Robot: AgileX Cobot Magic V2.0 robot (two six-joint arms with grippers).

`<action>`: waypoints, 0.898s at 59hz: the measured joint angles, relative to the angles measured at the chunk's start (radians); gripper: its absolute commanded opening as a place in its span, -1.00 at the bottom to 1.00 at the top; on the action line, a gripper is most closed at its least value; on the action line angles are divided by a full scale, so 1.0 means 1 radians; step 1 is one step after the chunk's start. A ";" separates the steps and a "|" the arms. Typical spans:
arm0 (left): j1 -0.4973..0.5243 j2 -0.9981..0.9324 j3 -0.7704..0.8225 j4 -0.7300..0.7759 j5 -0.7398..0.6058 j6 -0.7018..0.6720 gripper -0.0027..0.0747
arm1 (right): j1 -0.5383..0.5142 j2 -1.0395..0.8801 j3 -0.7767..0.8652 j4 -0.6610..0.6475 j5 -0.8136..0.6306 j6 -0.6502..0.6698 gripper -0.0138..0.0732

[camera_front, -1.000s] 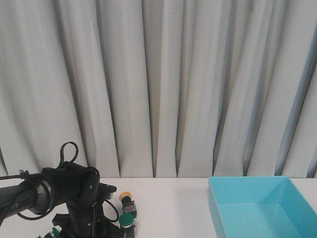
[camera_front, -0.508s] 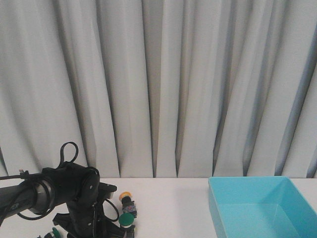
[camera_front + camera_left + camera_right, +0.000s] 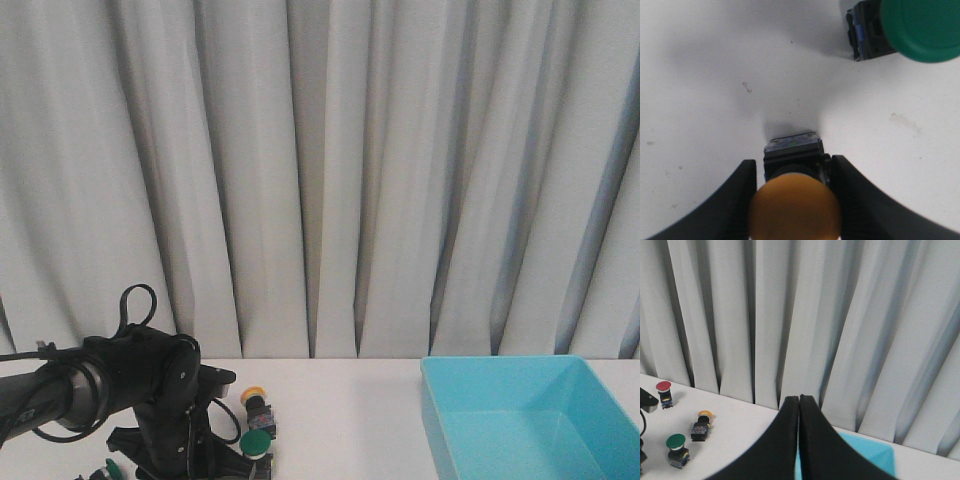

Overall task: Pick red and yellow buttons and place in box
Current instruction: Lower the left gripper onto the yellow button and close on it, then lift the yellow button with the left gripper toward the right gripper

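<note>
Box (image 3: 530, 415) bare inside, buttons (image 3: 256, 404) outside

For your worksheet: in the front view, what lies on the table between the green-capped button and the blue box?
Nothing: between the green-capped button and the turquoise box the front view shows only bare white table.

- No readable text, label, brand or number shows in any view — none on the buttons, box or arms.
</note>
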 measured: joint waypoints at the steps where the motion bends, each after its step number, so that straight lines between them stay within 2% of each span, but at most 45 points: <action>1: 0.000 -0.005 0.000 0.000 0.000 0.004 -0.90 | 0.000 0.000 0.000 0.000 0.001 -0.006 -0.66; 13: 0.000 -0.090 0.000 0.000 0.000 0.018 -0.89 | 0.000 0.000 0.000 0.013 0.008 -0.110 -0.44; 30: 0.000 -0.274 0.000 -0.009 -0.002 0.023 -0.89 | 0.002 0.047 0.000 0.054 -0.001 -0.276 0.35; 35: 0.000 -0.329 0.000 -0.041 -0.003 0.043 -0.89 | 0.028 0.075 0.000 0.054 -0.011 -0.341 0.52; 44: 0.001 -0.441 0.000 -0.191 -0.027 0.160 -0.89 | 0.125 0.135 0.000 0.050 -0.040 -0.466 0.59; 53: 0.001 -0.545 0.000 -0.413 -0.065 0.360 -0.88 | 0.222 0.218 0.001 0.031 -0.051 -0.597 0.58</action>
